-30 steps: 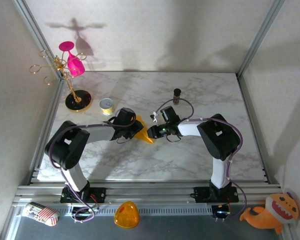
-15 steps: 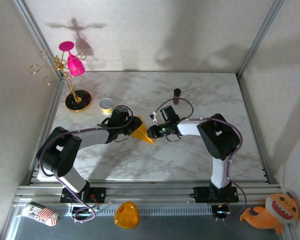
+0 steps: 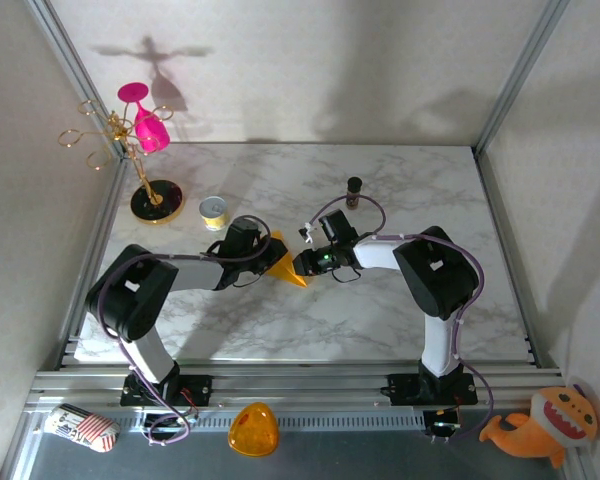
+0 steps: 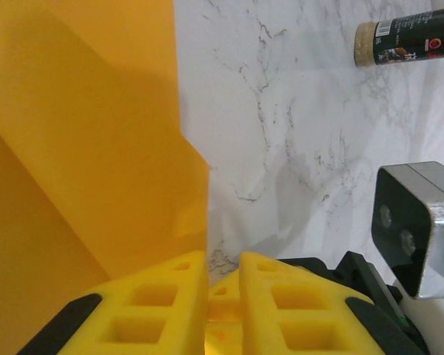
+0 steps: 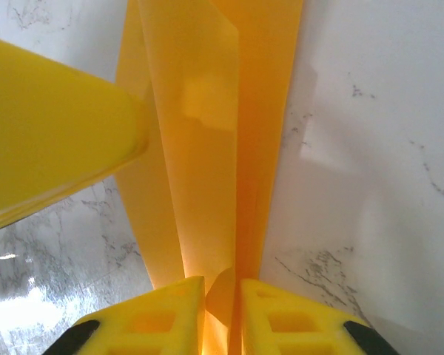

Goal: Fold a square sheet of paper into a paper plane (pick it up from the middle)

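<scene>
Gripping thin creased orange-yellow paper [image 3: 286, 267] with right pincer [image 5: 222, 282] on white marble desk [image 3: 380, 310]; blurry label on small jar [image 4: 411, 41].

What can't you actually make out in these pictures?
Outline of the paper: top view, left gripper and right gripper cover most of it.
Label of the spice bottle: left wrist view, cut by the right edge, print too small.
A yellow blur: right wrist view, too close to identify.
</scene>
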Action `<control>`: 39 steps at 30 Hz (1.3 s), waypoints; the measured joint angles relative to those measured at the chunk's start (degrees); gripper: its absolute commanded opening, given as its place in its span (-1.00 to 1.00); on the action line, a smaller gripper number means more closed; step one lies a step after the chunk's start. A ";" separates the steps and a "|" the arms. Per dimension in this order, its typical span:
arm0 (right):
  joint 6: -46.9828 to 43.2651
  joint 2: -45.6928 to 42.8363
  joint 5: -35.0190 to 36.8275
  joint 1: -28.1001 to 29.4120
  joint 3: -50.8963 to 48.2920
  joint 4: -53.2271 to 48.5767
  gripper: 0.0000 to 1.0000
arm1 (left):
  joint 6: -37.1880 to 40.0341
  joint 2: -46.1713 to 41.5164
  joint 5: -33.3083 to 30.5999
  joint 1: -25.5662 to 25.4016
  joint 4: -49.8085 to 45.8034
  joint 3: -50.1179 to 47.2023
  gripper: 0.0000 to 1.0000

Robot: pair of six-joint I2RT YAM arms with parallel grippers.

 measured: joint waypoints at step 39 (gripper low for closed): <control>0.02 0.55 -0.02 0.00 1.05 -1.60 -0.58 | 0.00 4.83 1.05 0.00 3.89 -0.72 -0.64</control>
